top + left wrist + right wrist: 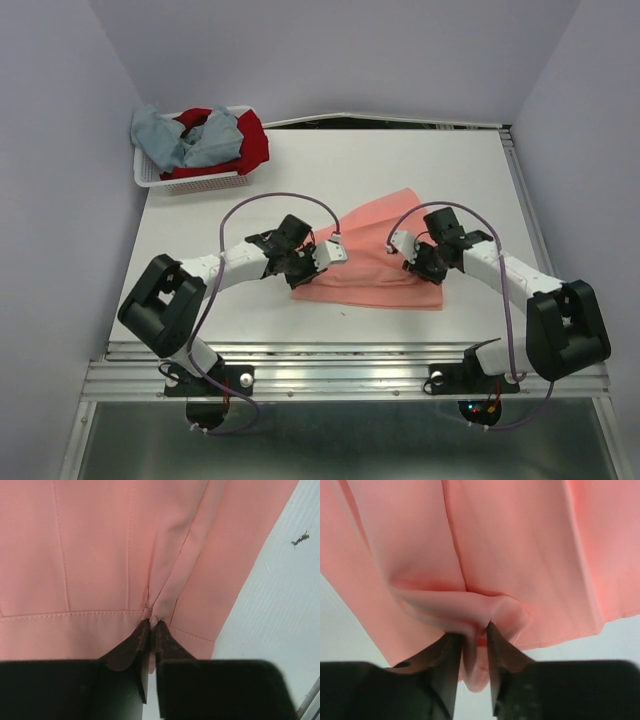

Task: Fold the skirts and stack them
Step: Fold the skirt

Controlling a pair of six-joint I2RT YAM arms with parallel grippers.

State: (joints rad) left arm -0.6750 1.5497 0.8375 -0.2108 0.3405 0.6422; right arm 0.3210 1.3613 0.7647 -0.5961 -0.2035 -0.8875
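Note:
The salmon-pink skirt (375,272) lies flat in the middle of the table, its far corner pointing to the back right. My left gripper (336,250) sits at its left edge. In the left wrist view the left gripper (151,625) pinches a small fold of the skirt (100,555) at a stitched hem, jaws almost together. My right gripper (398,243) is over the skirt's right half. In the right wrist view the right gripper (476,630) is letting go of a bunched fold of the skirt (510,545) that hangs down between narrowly parted jaws. The blue-grey skirt (190,135) and dark red skirt (255,140) are heaped in the basket.
The white mesh basket (150,178) stands at the table's back left corner. Bare white table (450,170) surrounds the pink skirt. A metal rail (340,365) runs along the near edge by the arm bases.

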